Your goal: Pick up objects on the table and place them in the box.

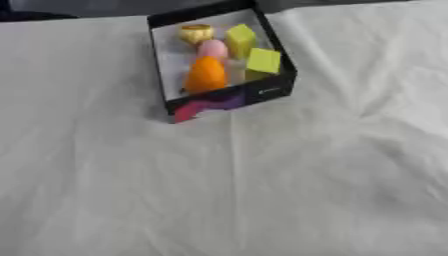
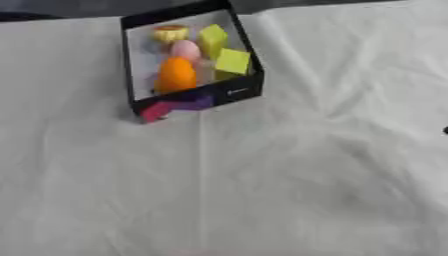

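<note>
White cloth (image 1: pixel 262 190); box (image 1: pixel 276 89) holds coloured objects (image 1: pixel 206 74); hands unseen.

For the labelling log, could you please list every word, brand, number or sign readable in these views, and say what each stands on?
None can be read.
Small pale mark on the outer front wall of the black open-topped cardboard box: too blurred to read.
Pink and purple patch at the box's lower front corner: colour only, no letters to make out.
White cloth and the coloured objects inside the box: no text visible.
</note>
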Motion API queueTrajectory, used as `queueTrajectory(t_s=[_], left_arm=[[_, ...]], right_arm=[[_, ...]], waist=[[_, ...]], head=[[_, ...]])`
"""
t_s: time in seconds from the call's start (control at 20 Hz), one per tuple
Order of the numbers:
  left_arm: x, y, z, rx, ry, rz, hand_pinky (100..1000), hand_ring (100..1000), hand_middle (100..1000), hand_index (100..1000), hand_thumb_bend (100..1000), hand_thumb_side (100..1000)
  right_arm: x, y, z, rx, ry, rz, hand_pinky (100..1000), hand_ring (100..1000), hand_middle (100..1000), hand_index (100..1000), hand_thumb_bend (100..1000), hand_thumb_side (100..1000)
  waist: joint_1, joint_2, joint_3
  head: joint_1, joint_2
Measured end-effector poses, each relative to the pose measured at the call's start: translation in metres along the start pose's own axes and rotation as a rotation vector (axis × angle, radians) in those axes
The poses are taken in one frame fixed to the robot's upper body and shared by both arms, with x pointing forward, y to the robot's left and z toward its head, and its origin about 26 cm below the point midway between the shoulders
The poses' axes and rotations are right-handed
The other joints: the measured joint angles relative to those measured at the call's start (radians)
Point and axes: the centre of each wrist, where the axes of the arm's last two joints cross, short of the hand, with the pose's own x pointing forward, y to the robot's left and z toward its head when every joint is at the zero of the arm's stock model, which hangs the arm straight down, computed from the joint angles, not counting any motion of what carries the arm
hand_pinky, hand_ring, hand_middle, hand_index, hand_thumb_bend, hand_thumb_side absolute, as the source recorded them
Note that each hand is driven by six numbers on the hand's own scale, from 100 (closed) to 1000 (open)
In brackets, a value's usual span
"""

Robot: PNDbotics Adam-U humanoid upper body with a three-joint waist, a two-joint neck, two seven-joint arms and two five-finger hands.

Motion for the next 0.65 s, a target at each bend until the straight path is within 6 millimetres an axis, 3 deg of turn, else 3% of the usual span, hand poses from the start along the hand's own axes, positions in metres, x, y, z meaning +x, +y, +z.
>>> queueTrajectory(t_s=[0.4, 0.65], left_arm=[[-0.042, -0.018, 0.079, 0.269, 0.094, 0.196, 754, 604, 641, 753, 100, 631], [-0.055, -0.034, 0.109, 0.339, 0.169, 0.264, 747, 593, 633, 755, 100, 665]], right_arm=[[0.000, 0.001, -0.001, -0.011, -0.037, -0.012, 908, 596, 613, 845, 100, 534], [-0.001, 0.002, 0.000, -0.025, -0.045, -0.012, 908, 596, 614, 846, 100, 535]], waist=[[-0.013, 0.014, 0.004], [-0.014, 0.021, 0.003]], head=[[0.000, -0.013], [0.010, -0.027]])
